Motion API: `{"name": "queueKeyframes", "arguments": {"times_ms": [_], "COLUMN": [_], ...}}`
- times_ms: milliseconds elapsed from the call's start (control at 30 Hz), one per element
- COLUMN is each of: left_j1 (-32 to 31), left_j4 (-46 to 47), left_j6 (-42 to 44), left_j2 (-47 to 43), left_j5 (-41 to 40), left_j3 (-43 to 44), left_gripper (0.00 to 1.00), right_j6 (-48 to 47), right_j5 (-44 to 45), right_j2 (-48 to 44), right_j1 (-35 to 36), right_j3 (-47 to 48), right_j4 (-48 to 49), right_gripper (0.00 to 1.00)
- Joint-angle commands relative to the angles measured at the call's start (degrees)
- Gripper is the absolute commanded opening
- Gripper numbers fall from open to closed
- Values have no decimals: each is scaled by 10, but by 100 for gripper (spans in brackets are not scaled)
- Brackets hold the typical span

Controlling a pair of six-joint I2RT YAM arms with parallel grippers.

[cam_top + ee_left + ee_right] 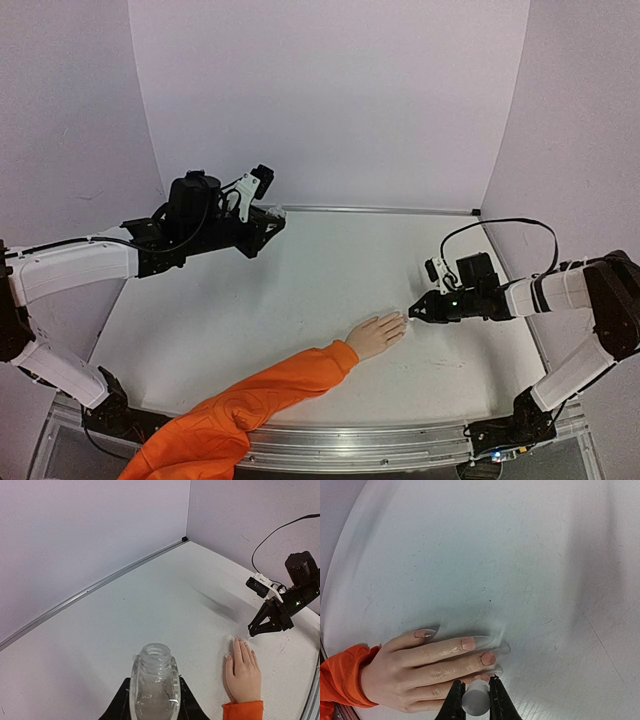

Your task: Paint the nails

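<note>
The pale mannequin hand [376,335] with an orange sleeve [260,400] lies palm down on the white table, fingers pointing right. Its nails [468,643] are long and clear-tipped with a pinkish base. My right gripper [412,312] is shut on a small white cylindrical brush cap [476,699] and sits right over the tips of the lower fingers [488,658]; the brush tip is hidden below the cap. My left gripper [272,215] hovers at the back left, shut on a clear open-necked bottle [154,680]. The hand also shows in the left wrist view [243,672].
Lilac walls enclose the table on three sides, with a metal rail [380,210] along the back edge. An aluminium frame [380,440] runs along the front. A black cable [500,225] loops above the right arm.
</note>
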Motion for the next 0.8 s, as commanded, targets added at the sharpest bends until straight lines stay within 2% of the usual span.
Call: {"name": "queueKeyframes", "arguments": {"times_ms": [0, 767], "left_j1": [2, 3], "left_j4": [34, 34], "left_j6": [1, 3], "left_j2": [-12, -21], "left_j5": [2, -1], "left_j3": [32, 28], "left_gripper": [0, 0], "right_j6": [0, 15], "right_j5": [8, 45], "right_j2": [1, 12], "right_j1": [4, 4], "right_j3": [14, 23], "right_j4": [-3, -7], "right_gripper": [0, 0]}}
